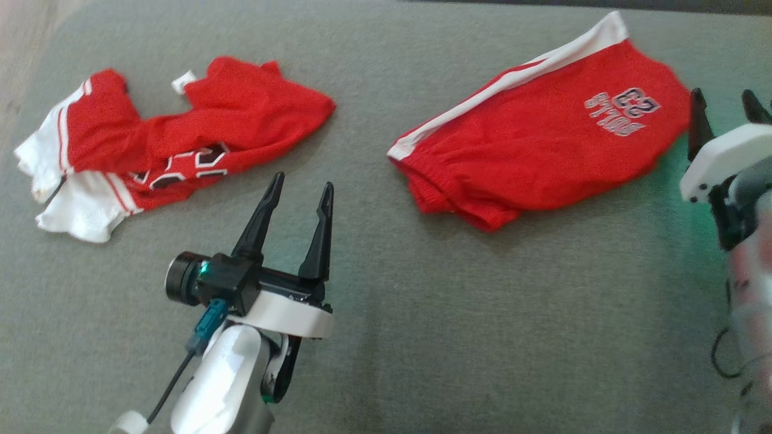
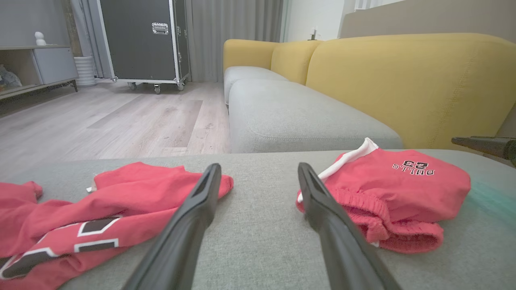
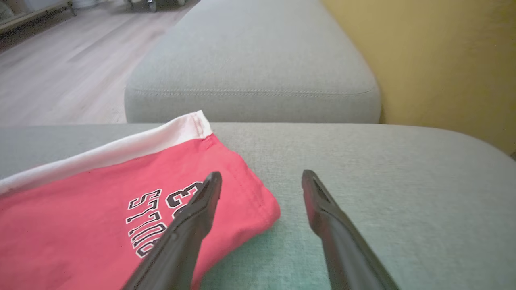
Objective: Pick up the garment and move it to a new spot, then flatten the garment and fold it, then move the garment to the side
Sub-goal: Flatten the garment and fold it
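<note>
On the cushion (image 1: 422, 313), left gripper (image 1: 303, 181) and right gripper (image 1: 722, 93) both gape empty; I'd lower the left onto the jersey (image 1: 235, 114) at its near edge, pinching deep.

A grey sofa seat (image 2: 282, 117) is backed by mustard-yellow cushions (image 2: 403, 80). Pale wood-plank flooring (image 2: 121, 117) is laid beside it. A black wheeled case (image 2: 141, 40) is parked before grey curtains (image 2: 234, 24), with a low grey shelf unit (image 2: 40, 68) nearby and a white wall (image 2: 310, 16) seen beyond
</note>
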`<state>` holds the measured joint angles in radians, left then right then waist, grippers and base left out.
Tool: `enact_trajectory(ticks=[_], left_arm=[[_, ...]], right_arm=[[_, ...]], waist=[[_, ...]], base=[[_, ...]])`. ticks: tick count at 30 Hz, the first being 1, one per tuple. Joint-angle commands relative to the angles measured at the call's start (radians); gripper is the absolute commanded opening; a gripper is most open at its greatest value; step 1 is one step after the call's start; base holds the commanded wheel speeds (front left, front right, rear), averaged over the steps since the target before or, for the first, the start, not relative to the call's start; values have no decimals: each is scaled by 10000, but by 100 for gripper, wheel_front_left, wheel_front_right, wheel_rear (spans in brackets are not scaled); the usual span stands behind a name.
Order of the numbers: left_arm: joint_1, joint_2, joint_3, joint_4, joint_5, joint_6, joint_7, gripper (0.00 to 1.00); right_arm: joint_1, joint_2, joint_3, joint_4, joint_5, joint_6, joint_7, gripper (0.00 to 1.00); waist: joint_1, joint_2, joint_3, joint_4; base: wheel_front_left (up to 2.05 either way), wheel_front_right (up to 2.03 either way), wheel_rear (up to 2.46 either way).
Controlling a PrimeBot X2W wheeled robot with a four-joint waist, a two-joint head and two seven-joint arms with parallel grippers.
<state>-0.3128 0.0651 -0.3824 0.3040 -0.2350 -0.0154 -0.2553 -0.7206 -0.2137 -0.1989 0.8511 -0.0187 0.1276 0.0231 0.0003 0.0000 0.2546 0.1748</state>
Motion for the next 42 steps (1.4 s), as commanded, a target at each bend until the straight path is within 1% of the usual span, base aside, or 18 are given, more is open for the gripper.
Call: enact_trajectory(ticks=[1, 5, 10, 15, 21, 23, 27, 33, 35, 42], left_arm=[[-383, 20, 375, -282, 135, -52, -64, 100], [-523, -46, 362, -296, 208, -128, -64, 100], [-718, -108, 302, -283, 171, -190, -64, 100], [-943, -137, 191, -308, 51, -185, -64, 100], [-1012, -145, 117, -404, -76, -93, -64, 100], [-1015, -146, 123, -396, -72, -70, -64, 100], [-1029, -147, 197, -375, -36, -54, -64, 100], [-928, -147, 287, -303, 13, -72, -64, 100], [-872, -148, 325, -303, 27, -79, -64, 100], [-707, -148, 428, -320, 86, -107, -65, 100]], right_arm=[[-492, -202, 177, 30, -123, 31, 69, 100], [-1272, -637, -3, 1170, -357, 31, 273, 100], [-1861, -971, -56, 2249, -829, 31, 391, 100], [-2314, -970, 17, 3023, -904, 31, 374, 100], [-2615, -853, 453, 3802, -671, 31, 646, 100], [-2672, -816, 588, 3939, -474, 31, 712, 0], [-2708, -765, 886, 4092, 43, 31, 716, 0], [-2621, -726, 1271, 4146, 887, 31, 307, 0], [-2543, -791, 1357, 4147, 1142, 31, 118, 0], [-2275, -1088, 1491, 4186, 1491, 31, -294, 0]], waist=[[-3, 0, 416, 400], [-3, 0, 754, 650], [-3, 0, 1059, 863], [-3, 0, 1280, 989], [-3, 0, 1387, 1002], [-3, 0, 1383, 982], [-3, 0, 1326, 909], [-3, 0, 1009, 701], [-3, 0, 875, 619], [-3, 0, 495, 419]], base=[[0, 0, 0], [0, 0, 0], [0, 0, 0], [0, 0, 0], [0, 0, 0], [0, 0, 0], [0, 0, 0], [0, 0, 0], [0, 0, 0], [0, 0, 0]])
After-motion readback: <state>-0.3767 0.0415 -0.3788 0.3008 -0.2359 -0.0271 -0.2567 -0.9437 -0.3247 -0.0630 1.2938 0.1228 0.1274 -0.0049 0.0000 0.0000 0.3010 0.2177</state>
